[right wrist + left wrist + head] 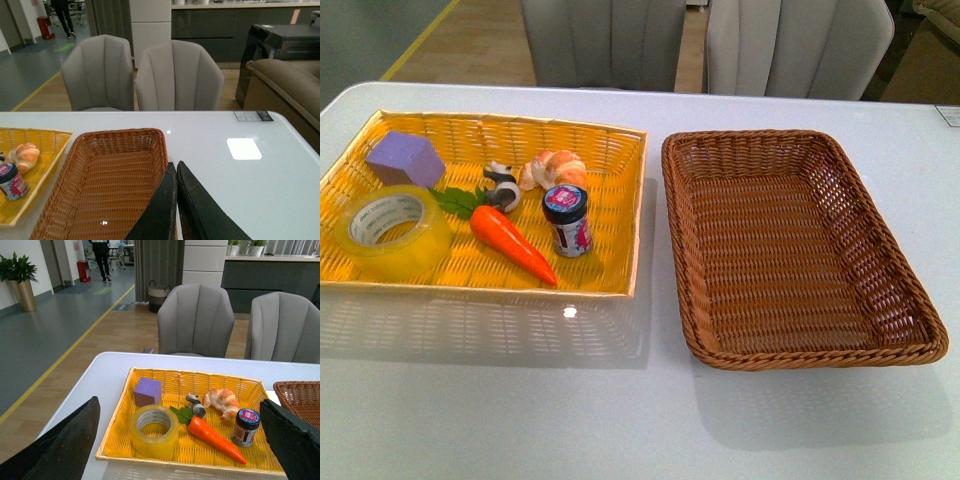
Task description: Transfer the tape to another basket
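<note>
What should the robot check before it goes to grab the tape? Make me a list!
1. Tape reachable: ok. It lies flat in the yellow basket, with nothing on top.
2. Room around the tape: cannot tell. The block sits very close to it, on the far side.
3. Brown basket free: ok. Nothing is in it.
4. Left gripper ready: ok. Its jaws are wide open and face the tape.
5. Right gripper out of the way: ok. Its jaws are shut, well above and back from the brown basket's rim.
</note>
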